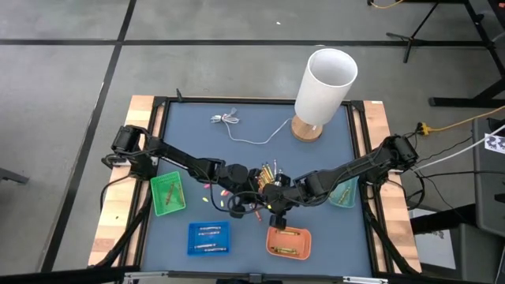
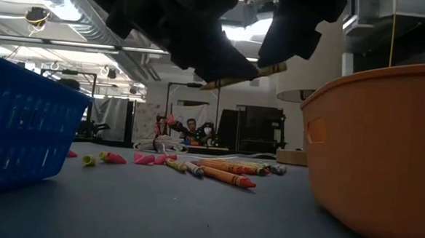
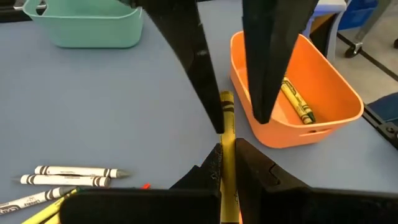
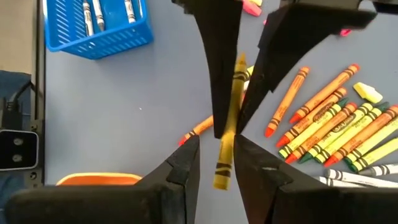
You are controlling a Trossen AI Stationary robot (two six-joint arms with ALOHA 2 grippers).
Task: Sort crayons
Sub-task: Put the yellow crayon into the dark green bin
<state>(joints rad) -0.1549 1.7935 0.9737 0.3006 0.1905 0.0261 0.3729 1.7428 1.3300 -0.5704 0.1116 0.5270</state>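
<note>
Crayon, yellow [image 4: 229, 118], hangs mid-air at table centre, between the fingers of both grippers at once: right gripper [image 4: 216, 146] part open around one end, left gripper [image 3: 227, 163] closed on the other. Its long axis points at the orange tray [image 1: 287, 242], which sits at 6 o'clock, nearest the right arm. Loose crayons [image 2: 217, 169] lie below.
</note>
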